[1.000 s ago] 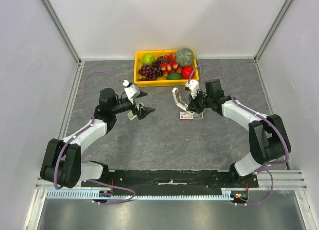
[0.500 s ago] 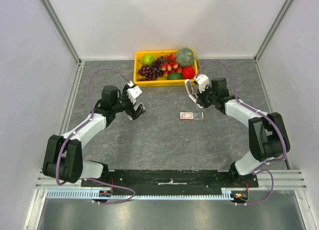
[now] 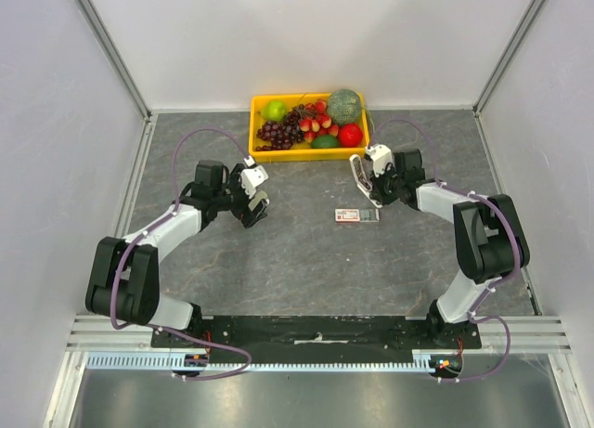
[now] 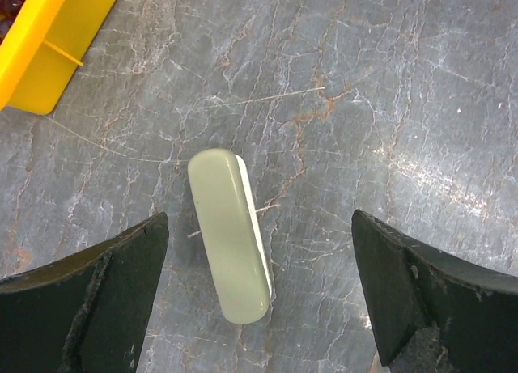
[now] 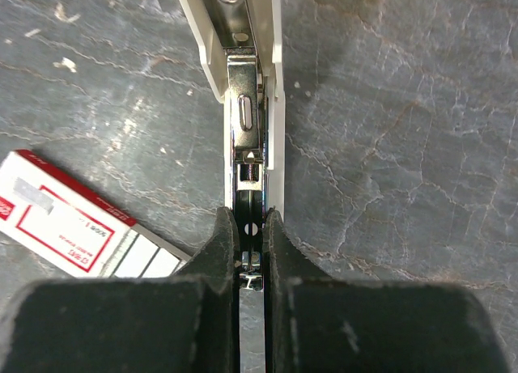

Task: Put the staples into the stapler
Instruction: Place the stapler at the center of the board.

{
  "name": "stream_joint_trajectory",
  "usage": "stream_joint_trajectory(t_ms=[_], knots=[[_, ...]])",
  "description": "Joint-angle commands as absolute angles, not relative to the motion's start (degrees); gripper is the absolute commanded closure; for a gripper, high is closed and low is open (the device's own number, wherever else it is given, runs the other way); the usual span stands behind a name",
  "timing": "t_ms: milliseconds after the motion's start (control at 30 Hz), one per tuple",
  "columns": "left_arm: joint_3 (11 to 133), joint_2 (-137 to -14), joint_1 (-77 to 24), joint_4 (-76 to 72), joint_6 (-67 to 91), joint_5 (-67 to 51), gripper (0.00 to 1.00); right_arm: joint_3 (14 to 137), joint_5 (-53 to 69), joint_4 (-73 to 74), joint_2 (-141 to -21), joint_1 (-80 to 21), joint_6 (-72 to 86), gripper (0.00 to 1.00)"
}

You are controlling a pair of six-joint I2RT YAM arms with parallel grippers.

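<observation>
Your right tool [image 5: 250,227] is clenching the shiny metal rail of the white stapler [image 5: 243,33], its two fingers pressing in from either side, and the stapler's pale body is stretching away from the tool in the right wrist view. You are not getting a clear enough look to tell whether that stapler is resting on the grey surface [image 5: 405,146] or hanging just above it. The box of staples [image 5: 65,215], red and white, is lying flat on the surface just beside those fingers, and its open end is showing silvery strips [image 5: 150,261]. From above, the box is sitting between your two arms, nearer the right one. Your left tool [image 3: 254,210] is gaping wide over a pale green stapler [image 4: 231,235], which is lying closed between the fingers and touching neither. A yellow tray [image 3: 260,151] is holding fruit [image 3: 343,105] at the far side.
</observation>
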State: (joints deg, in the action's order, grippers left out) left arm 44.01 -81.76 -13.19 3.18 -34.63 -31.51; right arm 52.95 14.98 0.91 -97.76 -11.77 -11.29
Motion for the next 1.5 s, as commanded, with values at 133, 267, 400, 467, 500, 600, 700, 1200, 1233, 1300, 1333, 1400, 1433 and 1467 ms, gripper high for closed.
stream_joint_trajectory(t_ms=[133,267,400,467,500,600,700,1200,1233,1300,1333,1400,1433,1467], knots=[[46.05,-82.79,-12.74,4.39,-38.76,-30.68,0.0,54.4,15.91,-1.93,-99.14,-10.81,-10.46,1.0],[46.32,-83.06,-12.57,4.57,-38.76,-30.67,0.0,54.58,15.56,-1.93,-99.67,-10.81,-10.72,0.95],[46.49,-83.23,-12.48,5.01,-38.85,-30.24,0.0,54.58,15.91,-1.58,-99.23,-10.72,-10.63,0.77],[46.76,-83.49,-12.31,5.36,-39.02,-29.8,0.0,54.67,16.26,-1.49,-98.7,-10.64,-10.63,0.67],[46.84,-83.67,-12.22,5.36,-39.2,-29.36,0.0,54.58,16.43,-1.41,-97.83,-10.63,-10.63,0.63],[47.46,-84.46,-12.13,5.62,-39.46,-28.04,0.0,54.58,17.05,-1.23,-95.99,-10.55,-10.81,0.54],[48.16,-85.34,-11.87,5.71,-39.46,-27.95,0.0,54.67,18.54,-0.88,-94.05,-10.46,-10.9,0.5],[56.51,-96.94,-12.22,5.27,-37.18,-22.06,0.01,54.14,24.87,-0.18,-84.99,-10.46,-12.39,0.42],[56.69,-97.55,-12.3,5.62,-37.09,-22.32,0.02,54.14,24.7,-0.18,-84.47,-10.46,-12.57,0.42],[57.21,-97.91,-12.39,6.06,-36.65,-23.2,0.07,53.97,24.44,-0.18,-84.11,-10.37,-12.83,0.42],[57.3,-98.0,-12.31,6.5,-36.39,-23.55,0.1,53.96,24.35,-0.18,-83.94,-10.28,-12.83,0.42],[57.48,-97.91,-12.48,6.85,-36.21,-24.69,0.23,53.88,24.43,-0.18,-83.85,-10.11,-12.92,0.42],[57.65,-97.74,-12.48,7.38,-35.95,-25.48,0.29,53.88,24.52,-0.18,-83.76,-10.19,-12.92,0.43],[57.57,-97.21,-12.57,7.64,-35.95,-26.18,0.51,53.88,24.78,-0.18,-83.67,-10.11,-12.92,0.43]])
